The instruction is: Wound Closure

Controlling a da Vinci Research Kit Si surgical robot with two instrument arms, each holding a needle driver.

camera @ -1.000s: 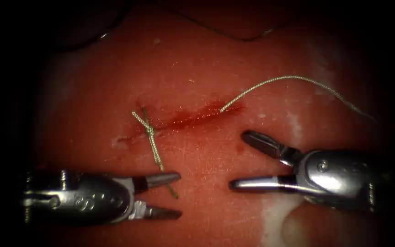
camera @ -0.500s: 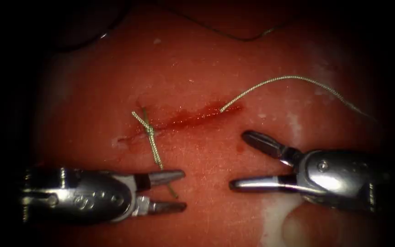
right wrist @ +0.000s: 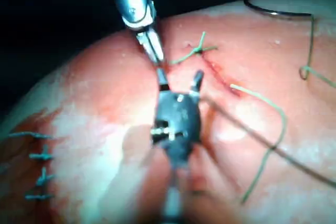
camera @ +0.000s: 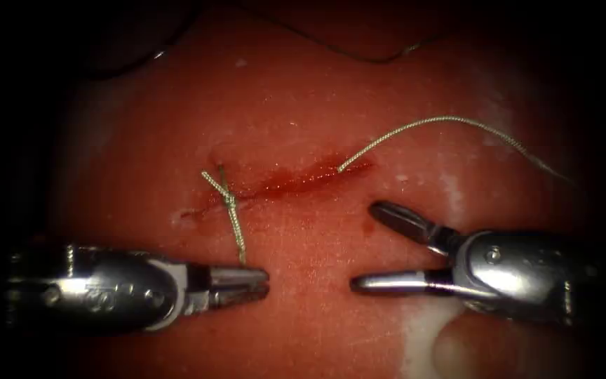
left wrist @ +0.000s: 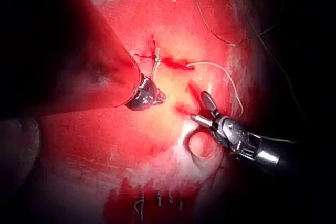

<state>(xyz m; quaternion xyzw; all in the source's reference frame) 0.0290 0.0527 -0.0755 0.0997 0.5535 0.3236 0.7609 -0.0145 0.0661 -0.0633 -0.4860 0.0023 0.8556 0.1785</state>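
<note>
Left tool (camera: pixel 259 281): jaws pressed together on the lower end of the knot's cut end of thread (camera: pixel 236 231), on the near side of the cut, below its left part; seen likewise from the left wrist (left wrist: pixel 160 97) and the right wrist (right wrist: pixel 156 59).
Right tool (camera: pixel 365 245): jaws spread wide, holding nothing, hovering over the near side of the cut below its right end, tips pointed toward the left tool and well apart from it; same wide spread in the left wrist view (left wrist: pixel 198 106) and the right wrist view (right wrist: pixel 179 77).
Needle (right wrist: pixel 278 11): dark curve lying near the far edge of the tissue, well away from the cut, held by neither tool; apparently resting on the surface, though whether its tip is in the tissue cannot be told.
Thread (camera: pixel 443 118): comes out of the tissue at the right end of the cut, arches up and over toward the tissue's right edge, free of both tools.
Knot (camera: pixel 229 201): tied across the left part of the cut, one short tail pointing up and left, the longer tail running down into the left tool's jaws.
Cut (camera: pixel 296 182): slanted line near the middle of the tissue (camera: pixel 317 91), lined with red fluid (camera: pixel 317 174), open between knot and thread exit.
Older stitches (left wrist: pixel 157 200): short row near the tissue's near edge, well apart from both tools.
</note>
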